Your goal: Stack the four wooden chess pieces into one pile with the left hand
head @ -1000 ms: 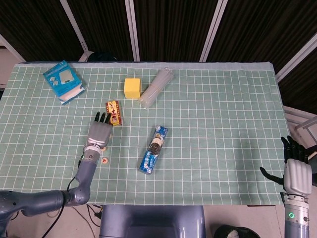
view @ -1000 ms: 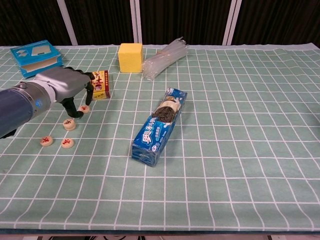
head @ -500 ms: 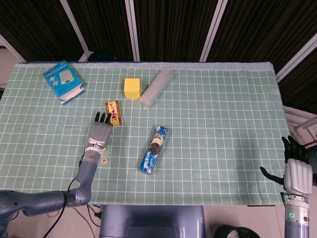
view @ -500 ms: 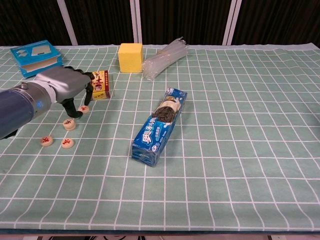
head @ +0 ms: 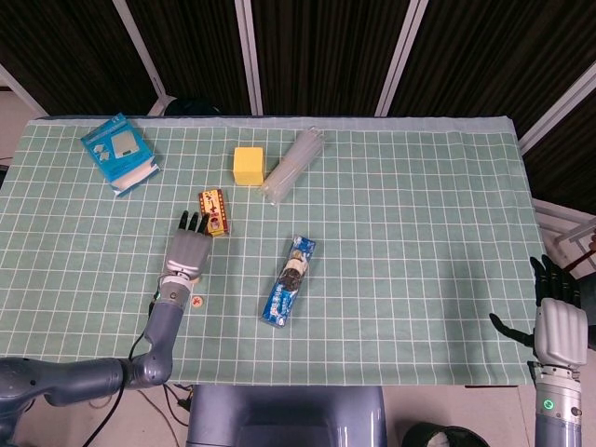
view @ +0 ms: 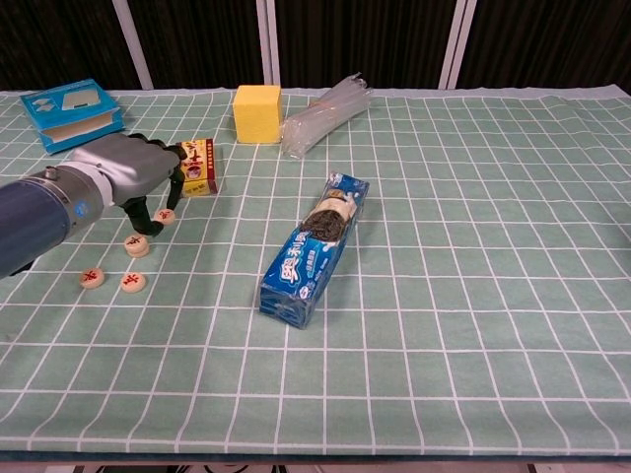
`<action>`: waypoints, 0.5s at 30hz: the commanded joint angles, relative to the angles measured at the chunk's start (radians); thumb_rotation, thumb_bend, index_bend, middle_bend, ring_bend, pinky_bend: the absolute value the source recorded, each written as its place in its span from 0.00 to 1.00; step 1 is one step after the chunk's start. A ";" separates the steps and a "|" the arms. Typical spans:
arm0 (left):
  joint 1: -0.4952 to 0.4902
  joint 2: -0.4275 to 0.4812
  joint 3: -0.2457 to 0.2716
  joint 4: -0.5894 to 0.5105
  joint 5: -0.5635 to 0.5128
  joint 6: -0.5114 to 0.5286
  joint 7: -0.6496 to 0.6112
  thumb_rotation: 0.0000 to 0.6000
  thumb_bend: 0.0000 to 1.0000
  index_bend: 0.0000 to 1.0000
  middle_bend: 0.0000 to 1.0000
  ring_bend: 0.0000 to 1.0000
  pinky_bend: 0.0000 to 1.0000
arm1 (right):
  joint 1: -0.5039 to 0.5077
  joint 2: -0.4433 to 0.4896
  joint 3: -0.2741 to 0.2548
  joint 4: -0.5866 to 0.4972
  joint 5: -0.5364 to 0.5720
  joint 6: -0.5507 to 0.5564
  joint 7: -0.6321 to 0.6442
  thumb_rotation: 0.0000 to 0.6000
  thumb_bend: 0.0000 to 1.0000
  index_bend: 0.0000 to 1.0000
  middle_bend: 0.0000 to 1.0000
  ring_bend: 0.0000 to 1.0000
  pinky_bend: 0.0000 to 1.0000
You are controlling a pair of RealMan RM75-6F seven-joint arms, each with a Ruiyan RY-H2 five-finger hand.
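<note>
Four round wooden chess pieces lie on the green checked cloth at the left in the chest view: one (view: 166,215) by my left hand's fingertips, one (view: 137,244) just below the hand, and two (view: 92,278) (view: 132,283) nearer the front edge. My left hand (view: 128,169) arches over the two upper pieces, fingers pointing down and apart, gripping nothing that I can see. From the head view the left hand (head: 188,250) hides most pieces; one piece (head: 196,301) shows beside the wrist. My right hand (head: 559,326) hangs open off the table's right front corner.
A small red and yellow box (view: 200,166) lies right beside the left hand. A blue snack packet (view: 315,246) lies mid-table. At the back are a yellow cube (view: 257,113), a clear plastic bundle (view: 320,116) and a blue box (view: 69,110).
The left hand has stayed over the upper two pieces, its wrist shifting only slightly. The pieces and the right hand have not moved.
</note>
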 commanded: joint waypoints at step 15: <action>0.012 0.097 -0.016 -0.163 0.049 0.066 -0.012 1.00 0.34 0.50 0.04 0.00 0.00 | 0.000 -0.001 0.000 0.004 0.000 0.001 0.000 1.00 0.23 0.00 0.01 0.00 0.00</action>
